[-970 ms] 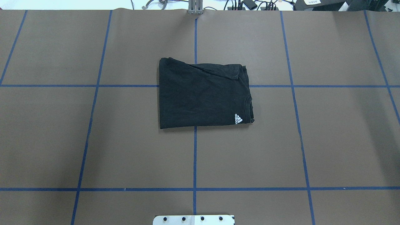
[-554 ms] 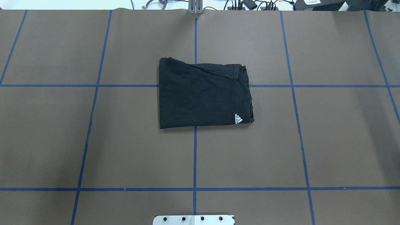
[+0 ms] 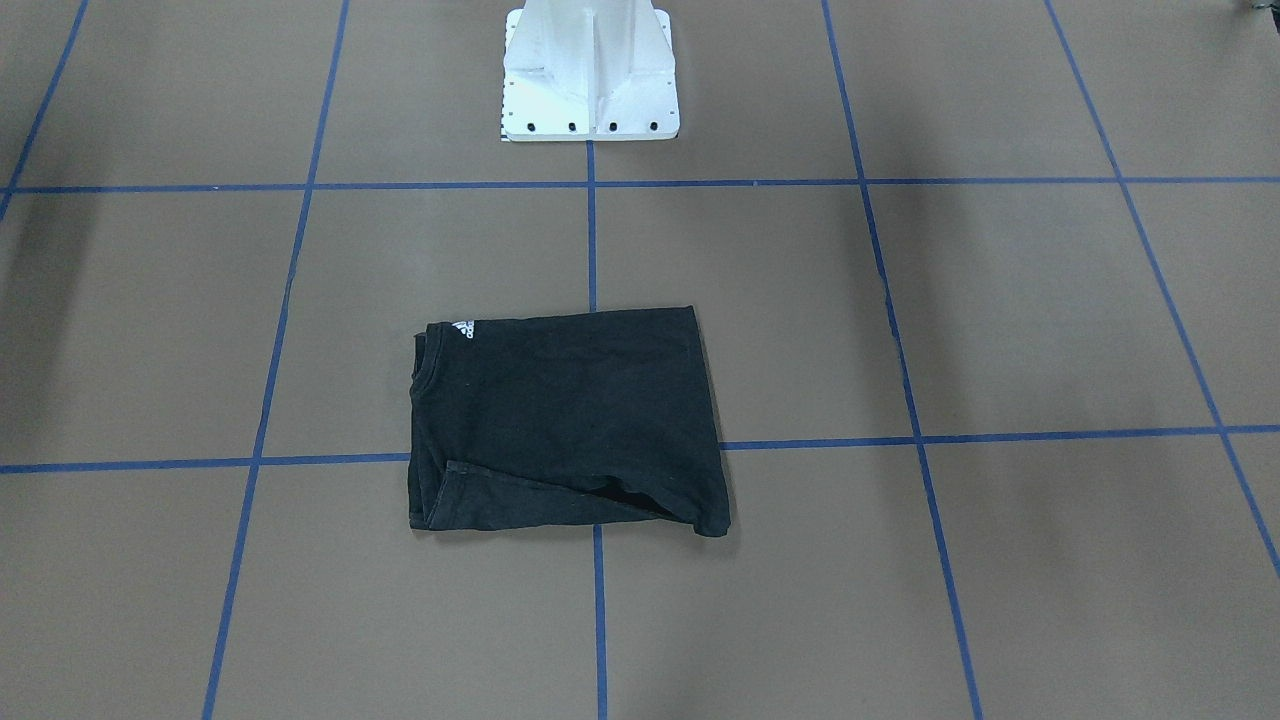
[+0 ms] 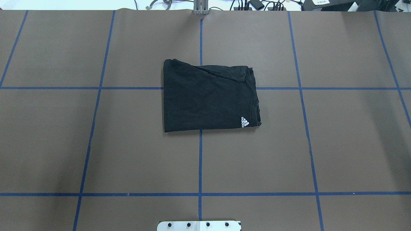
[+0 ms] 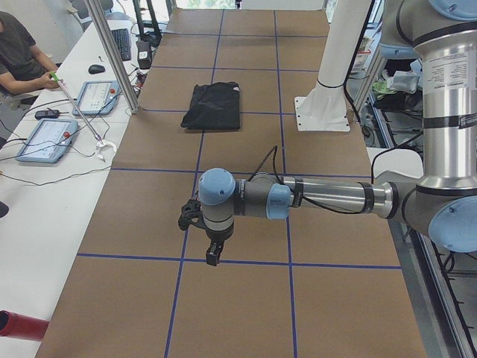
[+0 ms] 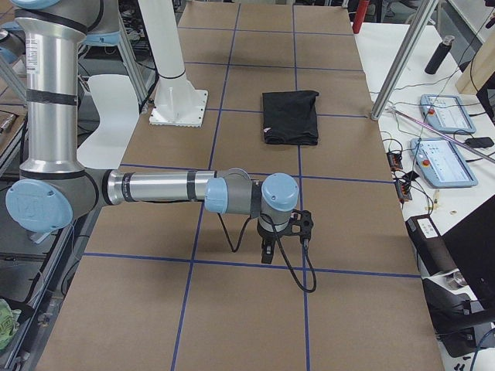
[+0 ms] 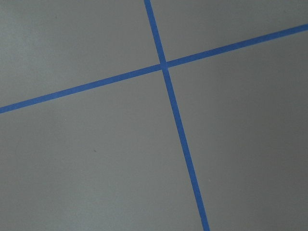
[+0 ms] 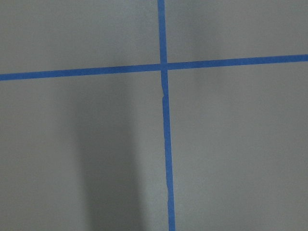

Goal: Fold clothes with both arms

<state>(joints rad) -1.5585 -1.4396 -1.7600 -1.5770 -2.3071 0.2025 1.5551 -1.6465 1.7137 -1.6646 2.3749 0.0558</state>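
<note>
Front-facing view: one black T-shirt [image 3: 560, 420], folded into a rough rectangle, lies flat near the middle of the brown surface [image 3: 1000, 320], over a crossing of blue tape lines [image 3: 1000, 437]. One small white logo [image 3: 462, 328] shows at its collar corner, and one white pedestal base [image 3: 590, 70] stands beyond it, apart. Overhead view: the same single shirt, with one folded layer running slantwise along its far edge. Exterior left view: one left arm [image 5: 328, 198] reaches low across the surface, well apart from the shirt. The left gripper [image 5: 212, 253] points down, and whether its fingers are apart or together cannot be told. One person [image 5: 16, 48] sits at a side desk. Exterior right view: one right arm [image 6: 155, 187] is posed likewise, with the right gripper [image 6: 267, 251] pointing down and its fingers wide apart. Each of the two wrist views shows one tape crossing on the surface.
</note>
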